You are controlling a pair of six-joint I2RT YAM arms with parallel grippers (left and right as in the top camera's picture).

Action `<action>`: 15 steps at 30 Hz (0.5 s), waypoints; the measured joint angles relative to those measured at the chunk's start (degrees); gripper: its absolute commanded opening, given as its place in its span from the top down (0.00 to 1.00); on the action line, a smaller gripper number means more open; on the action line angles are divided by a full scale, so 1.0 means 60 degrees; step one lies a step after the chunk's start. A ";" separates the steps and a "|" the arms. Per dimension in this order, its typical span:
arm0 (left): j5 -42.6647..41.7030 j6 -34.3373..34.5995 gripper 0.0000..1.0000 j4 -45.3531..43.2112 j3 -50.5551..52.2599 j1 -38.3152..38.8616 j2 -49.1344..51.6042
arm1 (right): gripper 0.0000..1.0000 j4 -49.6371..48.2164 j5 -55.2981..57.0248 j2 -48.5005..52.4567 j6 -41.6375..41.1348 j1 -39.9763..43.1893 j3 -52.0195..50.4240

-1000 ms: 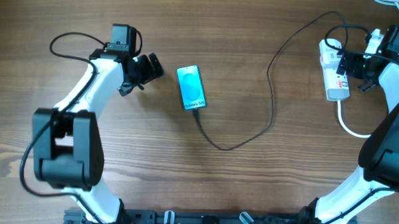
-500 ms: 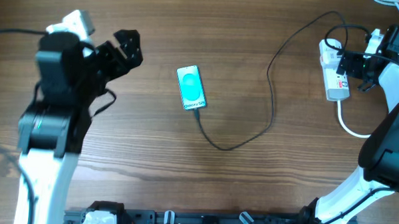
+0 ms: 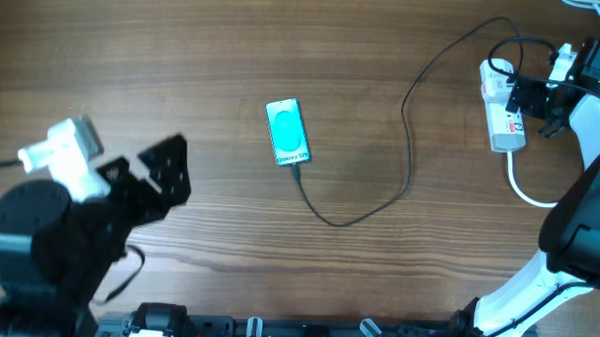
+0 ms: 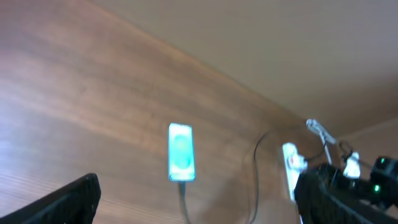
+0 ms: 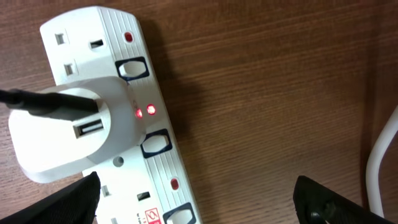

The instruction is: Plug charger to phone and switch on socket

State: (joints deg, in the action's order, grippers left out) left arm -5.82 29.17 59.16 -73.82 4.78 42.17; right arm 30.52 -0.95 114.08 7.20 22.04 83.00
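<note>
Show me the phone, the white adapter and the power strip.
phone (image 3: 287, 132): overhead view, middle of its teal screen.
white adapter (image 5: 65, 142): right wrist view, white face near its USB port.
power strip (image 5: 163, 169): right wrist view, ribbed body between two switches.

phone (image 3: 287, 132): "Galaxy" in small print at its near end, the rest illegible
socket (image 5: 149, 124): red-and-white sticker (image 5: 152, 216), cut off, unreadable

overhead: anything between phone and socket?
Only the black charger cable, looping from the phone across otherwise bare table toward the socket. The overhead view shows it clearly.
</note>
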 measured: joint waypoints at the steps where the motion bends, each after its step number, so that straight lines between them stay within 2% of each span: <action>1: 0.0000 0.0000 0.00 0.0488 -0.0004 0.0000 -0.0200 | 0.00 0.0004 0.0000 0.0000 0.0000 0.0000 -0.0004; 5: 0.0011 0.0000 0.00 0.1767 0.0000 0.0000 -0.0834 | 0.00 0.0007 0.0000 0.0000 0.0000 0.0000 -0.0004; 8: 0.0113 0.0000 0.00 0.1563 0.0532 0.0000 -0.1406 | 0.00 0.0015 0.0000 0.0000 0.0000 0.0000 -0.0004; 12: 0.0248 0.0004 0.00 -0.0331 0.3206 0.0000 -0.2911 | 0.00 0.0007 0.0029 0.0000 0.0000 0.0000 -0.0007; 14: 0.0251 0.0000 0.00 -0.1548 0.4521 0.0000 -0.3843 | 0.01 0.0004 0.0029 0.0000 0.0000 0.0000 -0.0007; 15: 0.0251 0.0007 0.00 -0.2601 0.5300 0.0000 -0.4543 | 0.00 0.0004 0.0029 0.0000 0.0000 0.0000 -0.0007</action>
State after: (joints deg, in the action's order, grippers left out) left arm -4.32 29.21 43.55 -42.02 4.78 14.92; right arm 30.55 -0.78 114.08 7.20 22.04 82.96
